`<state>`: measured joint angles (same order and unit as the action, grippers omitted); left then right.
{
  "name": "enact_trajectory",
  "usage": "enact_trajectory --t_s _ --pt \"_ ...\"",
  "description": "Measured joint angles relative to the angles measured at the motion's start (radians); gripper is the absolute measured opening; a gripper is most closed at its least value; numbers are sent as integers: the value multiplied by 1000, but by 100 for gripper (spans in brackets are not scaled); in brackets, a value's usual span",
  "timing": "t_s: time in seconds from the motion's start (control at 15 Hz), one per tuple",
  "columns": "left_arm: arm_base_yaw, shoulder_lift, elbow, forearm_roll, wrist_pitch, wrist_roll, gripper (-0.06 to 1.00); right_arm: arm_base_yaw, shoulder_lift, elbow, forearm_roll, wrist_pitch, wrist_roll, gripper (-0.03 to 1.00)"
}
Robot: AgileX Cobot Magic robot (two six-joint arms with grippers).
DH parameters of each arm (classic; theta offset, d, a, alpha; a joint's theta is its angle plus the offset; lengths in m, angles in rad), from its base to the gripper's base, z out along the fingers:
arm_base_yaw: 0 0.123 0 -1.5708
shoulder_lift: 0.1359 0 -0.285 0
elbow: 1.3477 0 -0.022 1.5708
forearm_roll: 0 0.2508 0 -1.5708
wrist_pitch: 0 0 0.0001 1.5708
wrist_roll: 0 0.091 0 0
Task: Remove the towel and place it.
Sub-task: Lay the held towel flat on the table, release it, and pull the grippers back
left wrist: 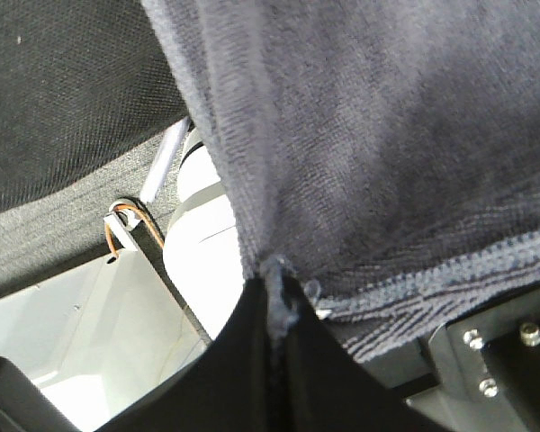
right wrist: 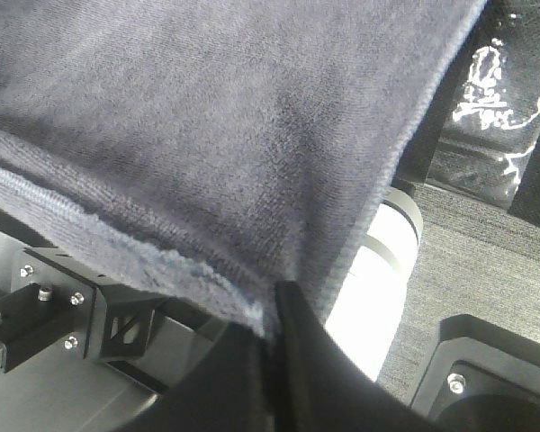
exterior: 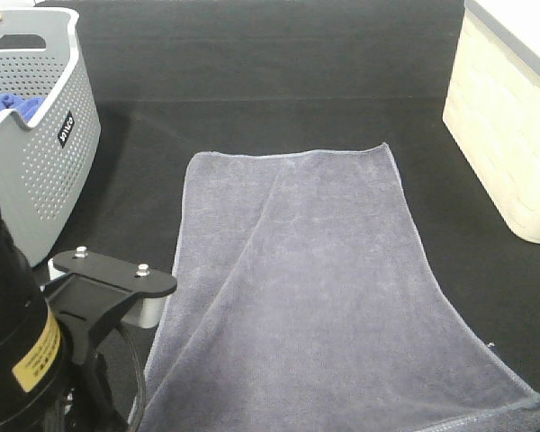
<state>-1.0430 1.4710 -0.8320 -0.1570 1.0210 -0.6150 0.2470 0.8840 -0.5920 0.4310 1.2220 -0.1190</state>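
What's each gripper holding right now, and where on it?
Both hold the towel: the left gripper is shut on one hemmed corner, the right gripper on the other corner of that hem.

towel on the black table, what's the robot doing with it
Both arms hold the grey towel by its near end. The left gripper is shut on one hem corner and the right gripper on the other. The far part lies spread flat on the black surface, between the grey basket, which holds a blue cloth, and a cream box.
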Motion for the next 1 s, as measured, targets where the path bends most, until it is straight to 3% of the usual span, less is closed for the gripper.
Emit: enact_trajectory --t_s 0.13,0.2,0.33,0.47,0.6,1.0 --pt "0 0 0 5 4 -19 3 0 0 0 -7 0 0 0" --pt "0 0 13 35 69 -19 10 -4 0 0 -64 -2 3 4" --pt "0 0 22 58 114 -21 34 -8 0 0 -107 -2 20 20" --pt "0 0 22 63 125 -22 60 -10 0 0 -128 -2 28 46" --pt "0 0 22 63 125 -22 64 -10 0 0 -129 -2 28 58" --pt "0 0 22 64 123 -22 65 -10 0 0 -129 -2 28 62"
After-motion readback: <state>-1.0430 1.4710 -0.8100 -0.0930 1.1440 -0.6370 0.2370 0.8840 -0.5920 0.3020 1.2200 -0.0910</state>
